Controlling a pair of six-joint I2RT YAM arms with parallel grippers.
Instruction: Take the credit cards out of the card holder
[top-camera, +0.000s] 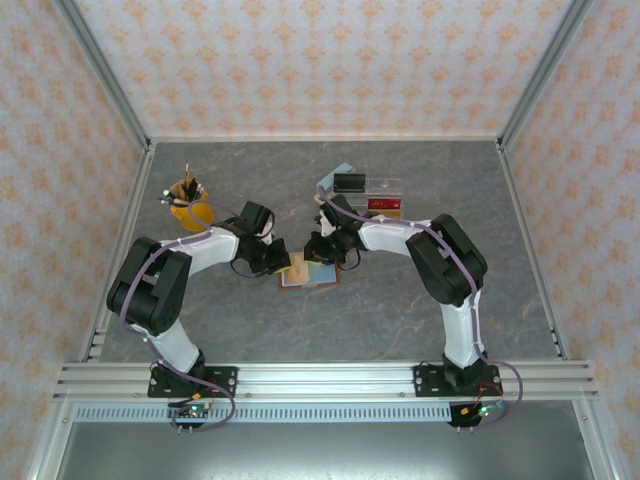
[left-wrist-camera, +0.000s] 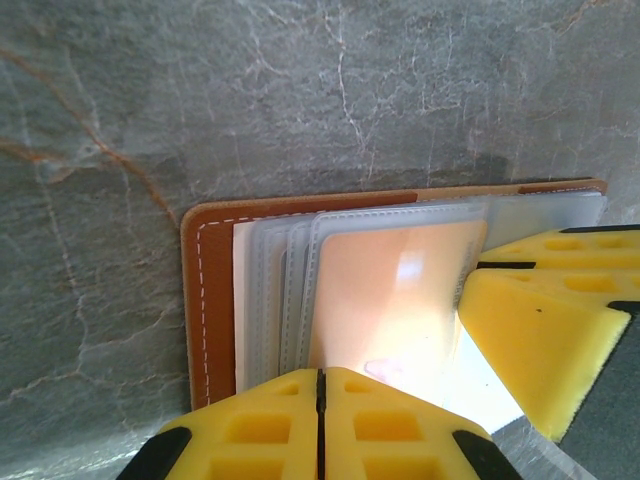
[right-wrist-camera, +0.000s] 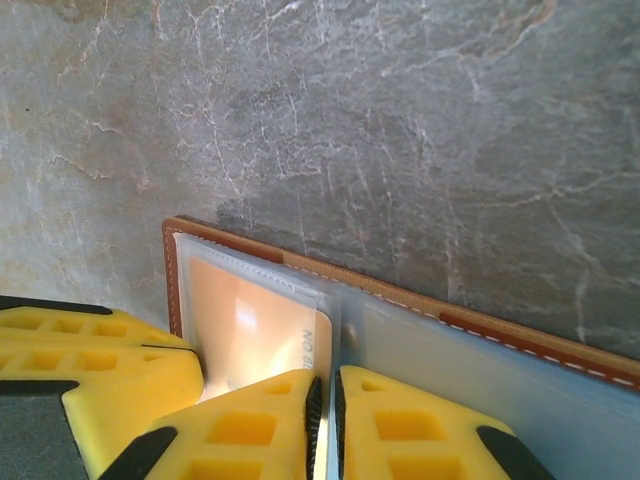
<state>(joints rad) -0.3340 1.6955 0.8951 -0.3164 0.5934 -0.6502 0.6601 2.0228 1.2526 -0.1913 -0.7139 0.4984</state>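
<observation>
The card holder (top-camera: 310, 274) lies open on the grey table between both arms. Its brown stitched leather (left-wrist-camera: 208, 300) frames several clear sleeves. A tan credit card (left-wrist-camera: 395, 290) sits in the top sleeve. In the right wrist view that credit card (right-wrist-camera: 245, 320) sticks a little out of its sleeve toward the spine. My left gripper (left-wrist-camera: 321, 375) is shut, its tips pressing on the holder's near edge. My right gripper (right-wrist-camera: 327, 385) is closed to a narrow slit over the card's protruding edge, a thin pale strip between the pads. Its yellow fingers (left-wrist-camera: 530, 320) rest beside the card.
A yellow cup of pens (top-camera: 186, 200) stands at the back left. A clear acrylic organiser (top-camera: 385, 190) with a black box (top-camera: 349, 182) stands behind the holder, close to the right arm. Metal frame posts and patterned walls bound the table.
</observation>
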